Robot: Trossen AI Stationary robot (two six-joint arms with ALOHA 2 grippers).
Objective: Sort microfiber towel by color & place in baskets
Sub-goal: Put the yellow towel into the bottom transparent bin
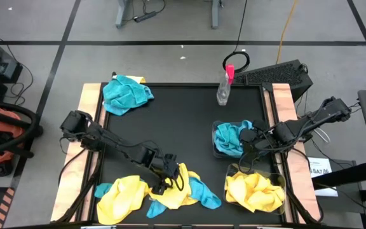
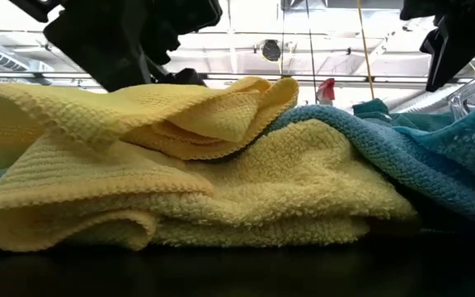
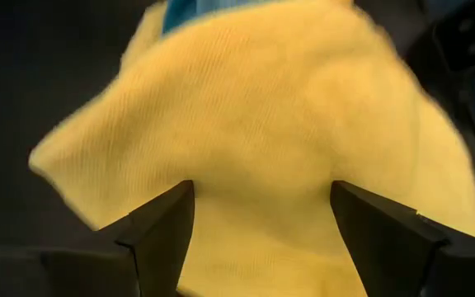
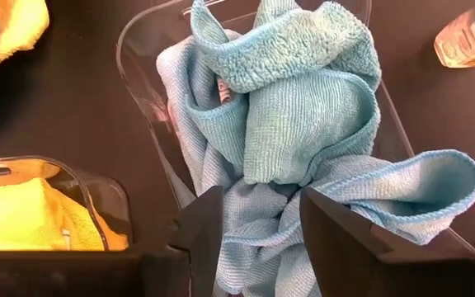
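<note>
At the desk's (image 1: 170, 121) near edge, the left gripper (image 1: 165, 173) hangs over a yellow towel (image 3: 303, 140), jaws wide, the cloth lying between and beneath them. Toward the right edge, the right gripper (image 4: 254, 219) holds its jaws narrowly apart over blue towels (image 4: 295, 124) heaped in a clear basket (image 4: 143, 49); the neighbouring basket (image 1: 234, 170) holds yellow towels (image 1: 254, 191).

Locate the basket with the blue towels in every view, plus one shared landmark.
High: blue-towel basket right of centre, by the right gripper.
Low: not in view.
Left wrist: not in view.
Right wrist: centre, clear wall around blue towels.
Landmark: spray bottle just beyond the basket.
</note>
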